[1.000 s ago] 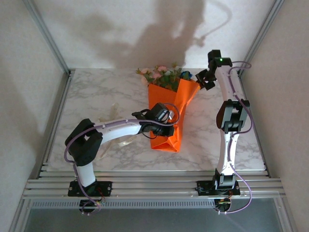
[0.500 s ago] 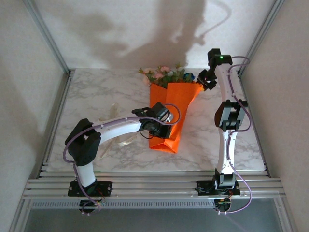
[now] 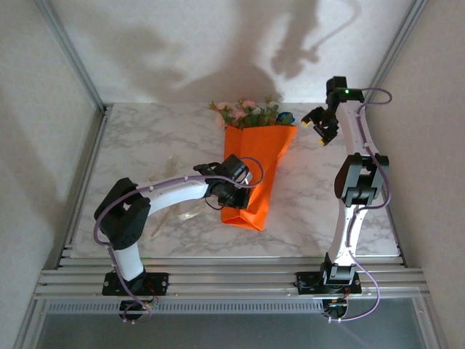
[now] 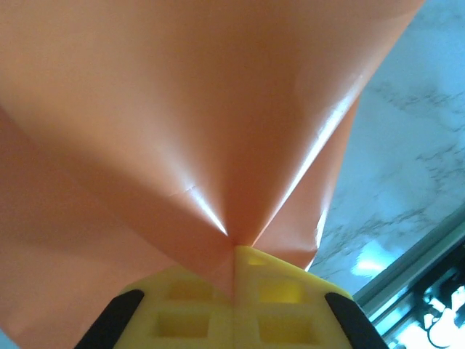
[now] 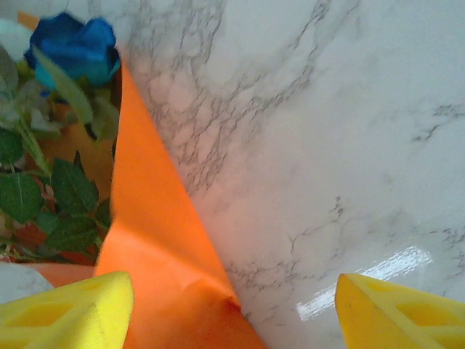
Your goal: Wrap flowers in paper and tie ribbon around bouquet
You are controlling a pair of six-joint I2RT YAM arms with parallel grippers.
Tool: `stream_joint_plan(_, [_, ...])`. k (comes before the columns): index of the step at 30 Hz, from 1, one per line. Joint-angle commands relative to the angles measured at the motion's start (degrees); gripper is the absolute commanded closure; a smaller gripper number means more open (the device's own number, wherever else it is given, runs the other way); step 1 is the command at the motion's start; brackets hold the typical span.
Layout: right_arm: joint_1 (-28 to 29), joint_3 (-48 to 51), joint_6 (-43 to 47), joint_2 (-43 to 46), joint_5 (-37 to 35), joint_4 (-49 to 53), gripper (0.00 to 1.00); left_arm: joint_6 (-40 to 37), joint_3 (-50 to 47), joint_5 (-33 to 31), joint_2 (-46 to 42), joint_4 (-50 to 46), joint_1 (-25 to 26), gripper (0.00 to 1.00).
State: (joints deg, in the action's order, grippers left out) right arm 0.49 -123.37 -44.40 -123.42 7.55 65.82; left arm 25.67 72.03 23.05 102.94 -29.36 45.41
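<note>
Left hand [image 4: 234,253] tight on paper [image 4: 182,109]; right hand [image 3: 320,126] agape.

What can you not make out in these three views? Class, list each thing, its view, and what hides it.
1. Stems of the flowers: top external, hidden inside the paper; blooms alone poke out.
2. Ribbon: top external, faint against the marble, partly under the left arm.
3. The flowers, right wrist: cut off by the left edge.
4. Full outline of the paper, left wrist: too close; the left gripper has its jaws pinching a fold.
</note>
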Motion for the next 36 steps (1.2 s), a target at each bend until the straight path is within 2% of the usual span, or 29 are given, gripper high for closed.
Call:
stream_joint_plan(1, [0.39,3.66,-2.98,1.72,1.86,-2.44,0.28,-4.08,0.73,-2.85,-2.56,-5.46,-1.34,1.0])
stream_joint_plan(5, [0.39,5.53,-9.26,1.58,6.07,-6.65,0.31,-3.5,-0.75,-3.01,-3.9,-3.55,-2.2,1.0])
stream_joint_plan(7, [0.9,7.21,-11.71,2.52,7.19,-8.78,0.38,-2.94,-0.79,-3.09,-3.61,-2.65,-2.34,1.0])
stream_joint_plan(9, [2.06,13.34,-12.0,6.67,6.53,-14.6,0.41,-1.77,-1.25,-2.89,-3.31,-1.03,-2.75,1.0])
stream_joint_plan(13, [4.17,36.21,-11.43,21.41,0.31,-30.17,0.5,0.91,-2.8,-3.06,-3.69,1.95,-4.56,1.0])
stream_joint_plan(16, [3.79,51.02,-12.72,29.58,-0.59,-39.21,0.45,2.48,-4.44,-1.78,-4.65,3.77,-6.45,1.0])
stream_joint_plan(19, [3.8,56.73,-12.08,31.74,1.56,-41.56,0.34,3.28,-5.61,0.54,-4.94,5.39,-7.67,1.0])
stream_joint_plan(24, [5.29,57.47,-10.21,32.82,0.99,-37.93,0.25,3.55,-5.99,2.87,-4.61,7.31,-8.48,1.0])
stream_joint_plan(29, [2.35,52.84,-10.6,31.94,-1.17,-30.87,0.21,-0.51,-4.35,4.4,-5.01,4.62,-8.49,1.0])
stream_joint_plan(34, [-0.62,38.33,-10.39,19.93,3.16,-21.02,0.25,-6.04,-3.2,2.94,-6.64,-0.32,-8.42,0.92])
stream_joint_plan(36, [-0.63,31.8,-10.58,15.12,5.15,-18.1,0.27,-6.03,-3.51,2.93,-8.1,-0.47,-8.3,0.84])
